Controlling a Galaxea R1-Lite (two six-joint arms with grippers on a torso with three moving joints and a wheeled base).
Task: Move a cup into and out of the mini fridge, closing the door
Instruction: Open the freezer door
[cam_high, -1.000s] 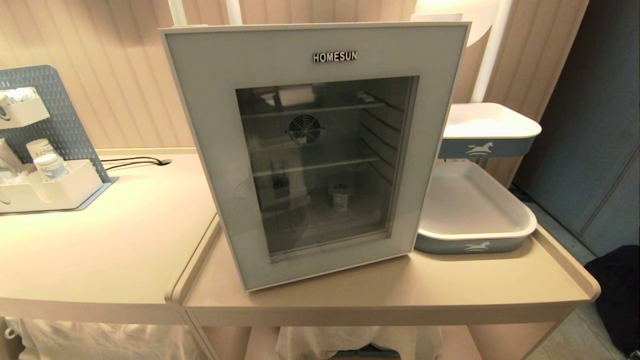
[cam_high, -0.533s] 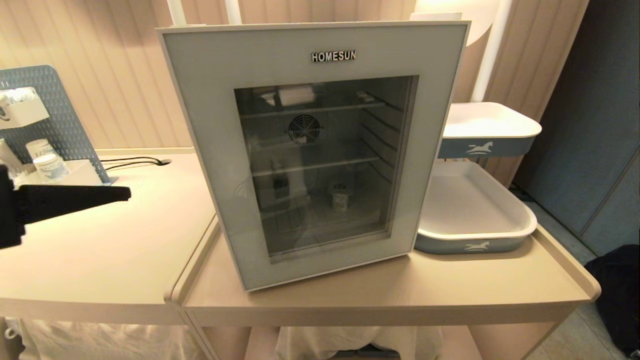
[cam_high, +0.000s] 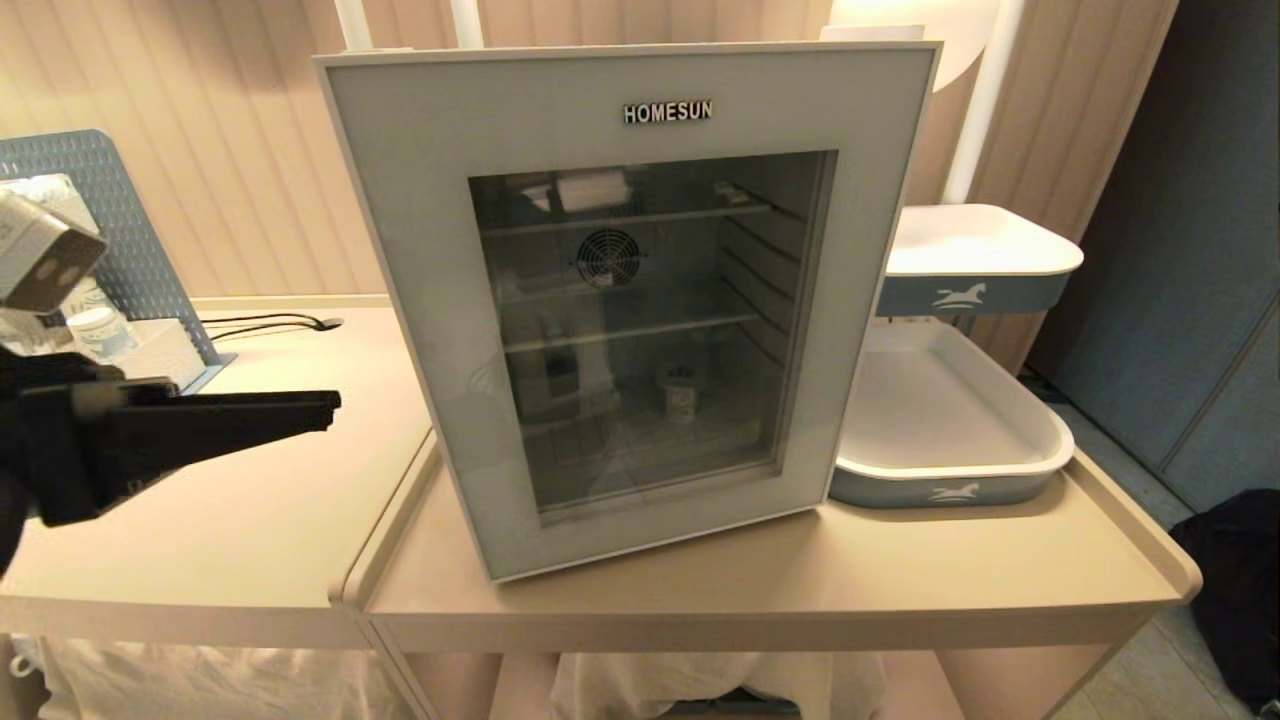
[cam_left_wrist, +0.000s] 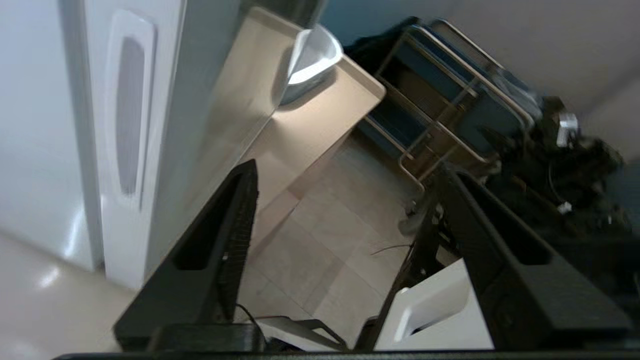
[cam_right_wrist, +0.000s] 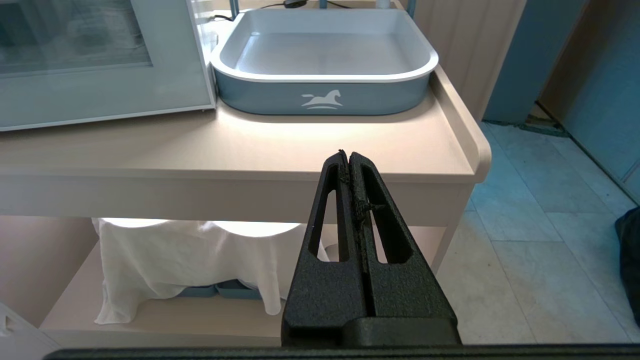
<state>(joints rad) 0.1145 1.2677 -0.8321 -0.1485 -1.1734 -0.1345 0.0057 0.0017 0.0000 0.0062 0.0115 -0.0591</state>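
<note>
The mini fridge (cam_high: 420, 200) stands on the right-hand table with its door (cam_high: 640, 300) closed. Through the dark glass the small white cup (cam_high: 682, 395) shows on the fridge's lower level. My left gripper (cam_high: 325, 408) reaches in level from the left and stops short of the fridge's left side. In the left wrist view this gripper (cam_left_wrist: 346, 167) is open with nothing between its fingers, and the door's side edge with its recessed oval (cam_left_wrist: 129, 115) lies close beside one finger (cam_left_wrist: 235, 225). My right gripper (cam_right_wrist: 348, 154) is shut and empty, parked below the table's front edge.
A blue pegboard organiser with paper cups (cam_high: 100, 330) stands on the left table, and a black cable (cam_high: 270, 322) lies behind it. Two white-and-blue trays (cam_high: 950, 470) (cam_high: 980, 270) sit right of the fridge. White cloth (cam_right_wrist: 190, 260) hangs under the table. A metal-framed cart (cam_left_wrist: 450, 100) stands beyond.
My left arm has come into the head view from the left and moved right toward the fridge's side, and its jaws have opened. The fridge, door and cup have not moved.
</note>
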